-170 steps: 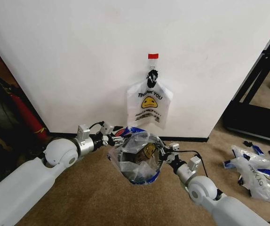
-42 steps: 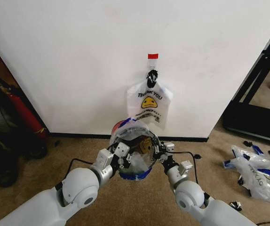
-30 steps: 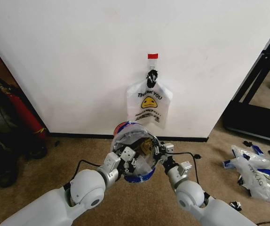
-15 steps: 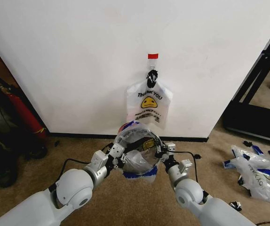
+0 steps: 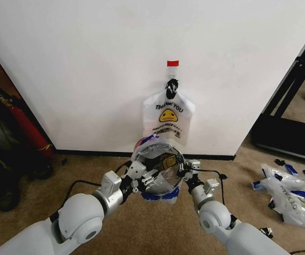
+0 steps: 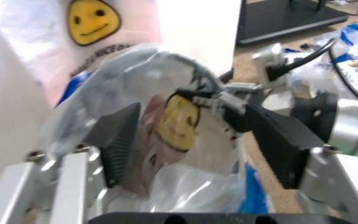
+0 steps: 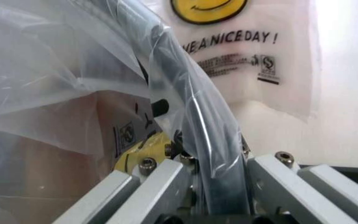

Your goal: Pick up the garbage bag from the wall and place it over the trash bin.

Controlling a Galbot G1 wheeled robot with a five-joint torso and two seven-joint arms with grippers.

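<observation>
Thin, glossy, crinkled translucent plastic garbage bag (image 5: 160,178) drapes the small round dark plastic trash bin (image 5: 155,159). The flat white wall (image 5: 89,64) looks smooth and matt; the tan carpet floor (image 5: 35,212) rough; brushed-metal fingers (image 6: 67,182).

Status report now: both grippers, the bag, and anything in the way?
Left gripper open at bin rim. Right gripper shut on bag at rim. Bag draped over bin. Another bag on wall hook behind.

Both arms reach forward, left gripper (image 5: 143,178) fingers spread, right gripper (image 5: 183,171) fingers closed.
</observation>
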